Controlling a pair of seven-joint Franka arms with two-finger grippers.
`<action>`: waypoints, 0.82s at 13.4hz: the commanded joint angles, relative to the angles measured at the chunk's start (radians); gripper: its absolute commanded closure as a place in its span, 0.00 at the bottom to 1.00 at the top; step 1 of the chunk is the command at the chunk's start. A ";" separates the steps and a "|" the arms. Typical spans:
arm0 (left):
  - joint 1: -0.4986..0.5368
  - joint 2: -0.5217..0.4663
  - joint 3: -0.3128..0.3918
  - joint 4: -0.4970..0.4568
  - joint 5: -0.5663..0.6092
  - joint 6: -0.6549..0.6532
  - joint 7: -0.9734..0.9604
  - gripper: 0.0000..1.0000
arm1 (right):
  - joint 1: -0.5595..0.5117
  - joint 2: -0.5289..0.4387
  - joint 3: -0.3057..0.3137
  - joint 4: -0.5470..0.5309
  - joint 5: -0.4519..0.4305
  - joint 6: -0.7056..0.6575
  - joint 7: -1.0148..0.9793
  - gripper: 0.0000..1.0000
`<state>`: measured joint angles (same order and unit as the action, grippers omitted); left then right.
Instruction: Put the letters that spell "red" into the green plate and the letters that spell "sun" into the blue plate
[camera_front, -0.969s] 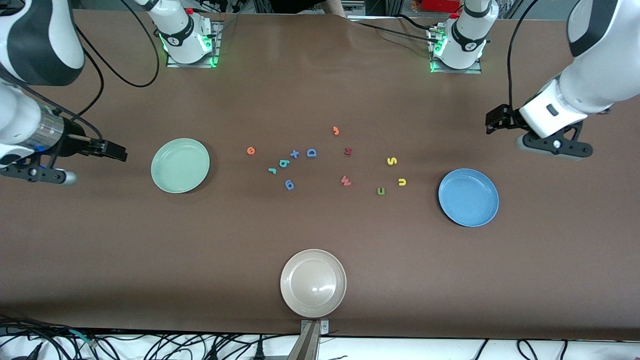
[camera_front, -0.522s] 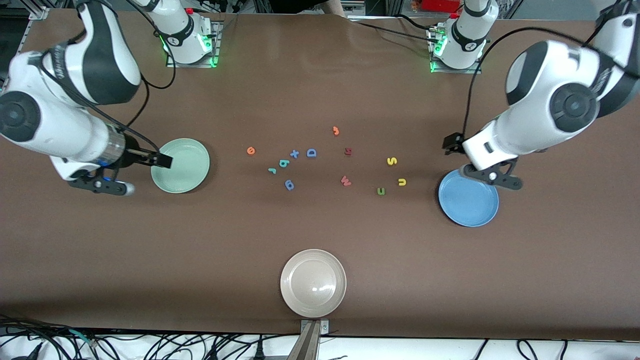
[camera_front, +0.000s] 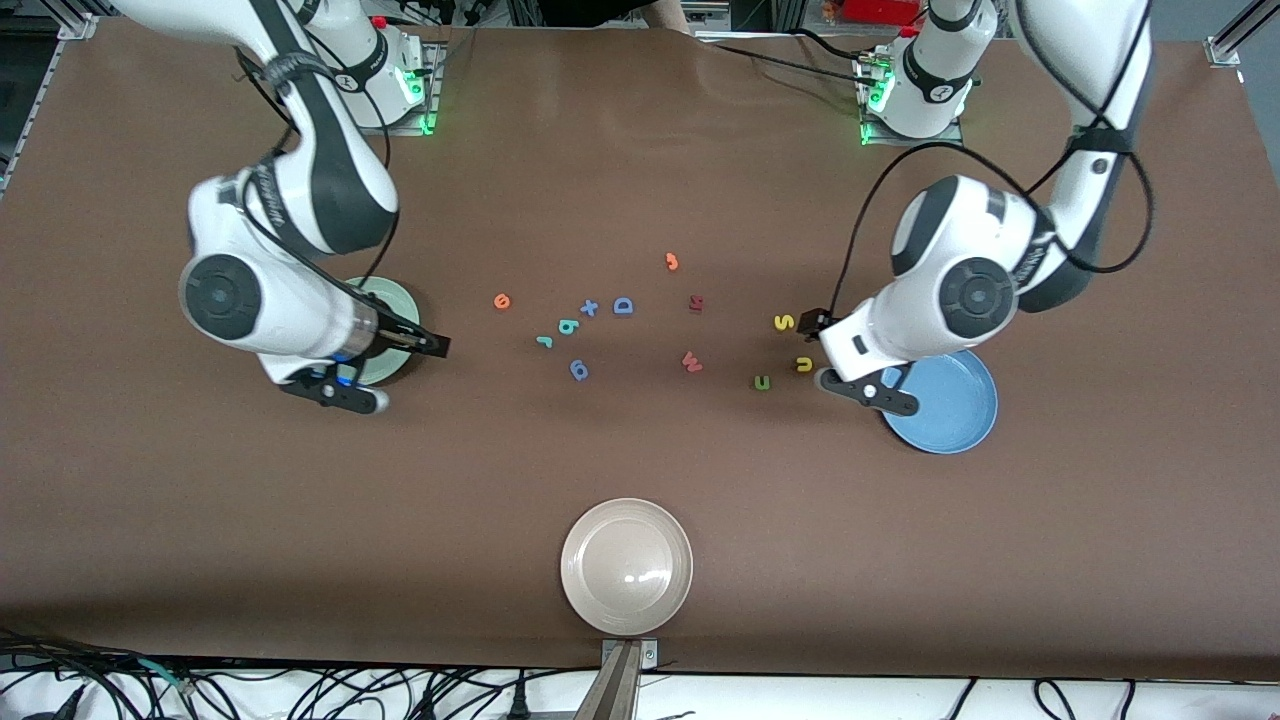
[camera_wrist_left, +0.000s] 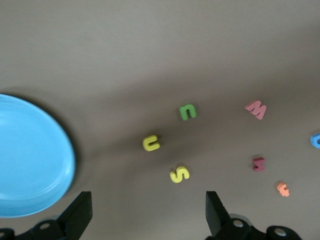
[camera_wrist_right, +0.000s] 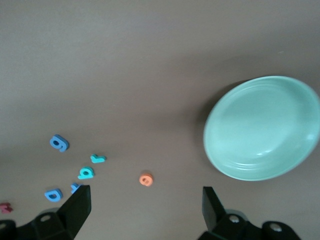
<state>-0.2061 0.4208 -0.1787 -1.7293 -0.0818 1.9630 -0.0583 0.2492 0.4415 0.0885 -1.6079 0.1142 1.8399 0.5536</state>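
The orange "e" (camera_front: 502, 301), teal "r" (camera_front: 544, 341) and teal "d" (camera_front: 568, 327) lie mid-table, toward the green plate (camera_front: 392, 293), which my right arm partly covers. My right gripper (camera_front: 428, 343) hangs open and empty over that plate's edge; its wrist view shows the "e" (camera_wrist_right: 145, 179) just ahead of the gripper (camera_wrist_right: 145, 215). The yellow "s" (camera_front: 784, 322), yellow "u" (camera_front: 804, 364) and green "n" (camera_front: 762, 381) lie beside the blue plate (camera_front: 955, 415). My left gripper (camera_front: 818, 330) is open and empty beside the "s" (camera_wrist_left: 179, 174).
Other letters lie between the two groups: a blue "D" (camera_front: 623, 306), a blue plus (camera_front: 589, 307), a blue round letter (camera_front: 579, 370), red ones (camera_front: 691, 362) and an orange one (camera_front: 672, 262). A beige plate (camera_front: 626, 566) sits at the table's near edge.
Both arms have swung in from the table's ends toward the letters. The right gripper passed over the green plate and the left gripper passed over the blue plate. No letter has moved.
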 joint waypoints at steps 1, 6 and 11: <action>-0.021 -0.028 0.002 -0.103 -0.027 0.088 -0.025 0.00 | 0.059 0.072 -0.009 0.014 0.019 0.035 0.063 0.01; -0.024 -0.047 -0.034 -0.288 -0.027 0.290 -0.098 0.00 | 0.082 0.098 -0.007 -0.073 0.016 0.036 0.065 0.01; -0.026 -0.034 -0.050 -0.415 -0.027 0.459 -0.104 0.00 | 0.133 0.124 -0.007 -0.148 0.022 0.113 0.066 0.01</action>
<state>-0.2259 0.4160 -0.2308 -2.0741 -0.0818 2.3590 -0.1584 0.3447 0.5619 0.0885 -1.7266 0.1157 1.9094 0.6119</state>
